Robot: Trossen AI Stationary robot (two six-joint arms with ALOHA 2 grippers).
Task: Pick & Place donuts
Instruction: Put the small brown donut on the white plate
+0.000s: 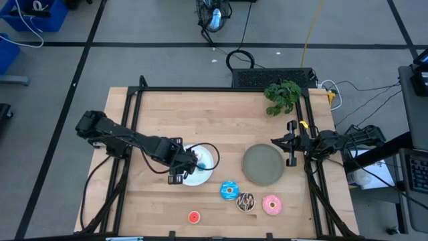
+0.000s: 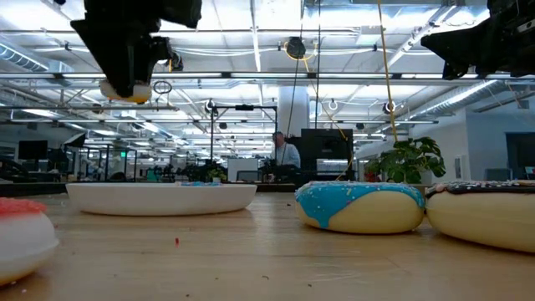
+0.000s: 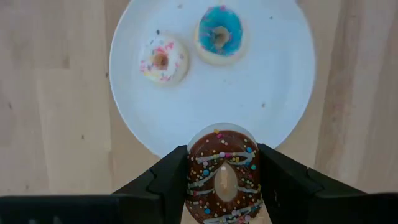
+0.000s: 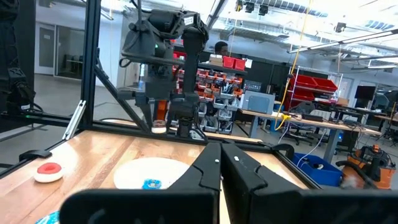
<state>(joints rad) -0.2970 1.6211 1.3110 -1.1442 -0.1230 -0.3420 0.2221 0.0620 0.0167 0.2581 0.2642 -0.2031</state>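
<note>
My left gripper (image 3: 222, 163) is shut on a small brown sprinkled donut (image 3: 222, 177), held in the air over the white plate (image 3: 267, 93); it also shows in the high view (image 1: 182, 167) and the low view (image 2: 125, 79). A small white-pink donut (image 3: 163, 59) and a small blue donut (image 3: 219, 34) lie on that plate. The large blue (image 1: 229, 191), chocolate (image 1: 245, 201) and pink (image 1: 271, 205) donuts and a small red donut (image 1: 194, 216) lie on the table near its front edge. My right gripper (image 1: 292, 144) is shut and empty at the table's right side. My left gripper pinches the small brown donut by two opposite sides of its outer rim (image 3: 193, 168) between its two fingers (image 3: 168, 174). The fingers come from above, pointing down. The donut sits about level, sprinkled face up, lifted clear above the white plate's edge (image 2: 125, 90).
An empty grey plate (image 1: 263, 164) lies right of the white plate (image 1: 206, 161). A green plant (image 1: 282, 96) stands at the far right. Bare wood lies at the far left and centre of the table. A person (image 2: 286, 155) shows in the room beyond.
</note>
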